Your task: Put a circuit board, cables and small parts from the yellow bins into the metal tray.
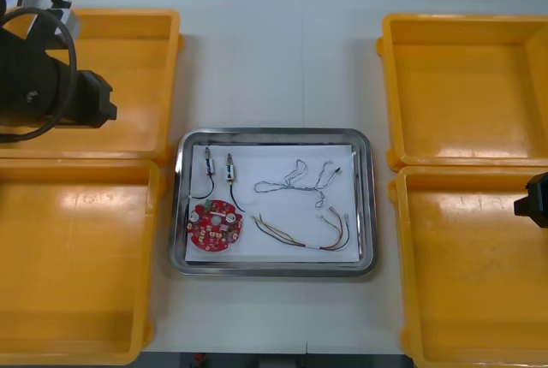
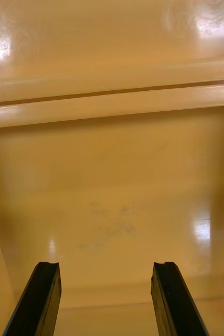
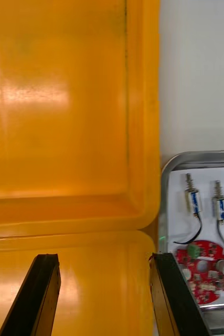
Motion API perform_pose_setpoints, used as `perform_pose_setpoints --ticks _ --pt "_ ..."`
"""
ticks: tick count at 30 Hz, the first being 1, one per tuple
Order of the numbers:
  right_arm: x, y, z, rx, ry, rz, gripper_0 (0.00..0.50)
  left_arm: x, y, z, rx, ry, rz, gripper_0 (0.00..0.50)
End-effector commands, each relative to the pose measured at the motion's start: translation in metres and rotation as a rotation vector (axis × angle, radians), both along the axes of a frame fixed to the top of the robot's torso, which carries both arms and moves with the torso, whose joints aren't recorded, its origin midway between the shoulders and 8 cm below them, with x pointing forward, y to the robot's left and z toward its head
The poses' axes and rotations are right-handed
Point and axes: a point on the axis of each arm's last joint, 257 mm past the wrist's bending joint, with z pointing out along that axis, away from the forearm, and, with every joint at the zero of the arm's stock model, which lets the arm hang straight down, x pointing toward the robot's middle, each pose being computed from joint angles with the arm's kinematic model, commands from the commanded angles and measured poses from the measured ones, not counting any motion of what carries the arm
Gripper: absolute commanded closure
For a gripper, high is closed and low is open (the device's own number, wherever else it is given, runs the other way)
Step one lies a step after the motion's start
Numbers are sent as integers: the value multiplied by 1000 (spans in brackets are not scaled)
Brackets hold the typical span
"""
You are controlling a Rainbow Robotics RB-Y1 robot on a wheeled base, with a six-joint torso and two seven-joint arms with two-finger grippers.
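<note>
**Tray loaded, both claws wide open**

Here's the left gripper (image 3: 104, 258), black fingers spread apart with nothing between them, hanging over the two yellow plastic bins on the left (image 1: 128, 60), close to where their rims meet. Across the table, the right gripper (image 2: 105, 265) is just as wide, gripping nothing, above the floor of the near right yellow bin (image 1: 471, 274).

Between the two sides sits the shiny metal tray (image 1: 370, 205), white inside. The round red circuit board (image 1: 216, 228) lies in its near left corner. Two small metal parts (image 1: 209, 161) with black cables (image 3: 201, 224) are just beyond it. The twisted blue and white cable (image 1: 295, 175) lies to their right, with the red and yellow cable (image 1: 308, 235) nearer.
</note>
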Motion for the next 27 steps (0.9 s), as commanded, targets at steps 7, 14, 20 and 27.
perform_pose_setpoints --ticks 7,14,20,27 --pt "-1 -4 9 15 -31 -49 0 -22 55 -4 67 5 18 0" --pt "-1 -4 9 15 -31 -49 0 -26 62 2 66 -19 33 0" --pt "-1 -4 9 15 -31 -49 0 -29 71 1 82 -18 41 0" --pt "-1 -4 9 15 -31 -49 0 -31 76 1 98 -21 44 0"
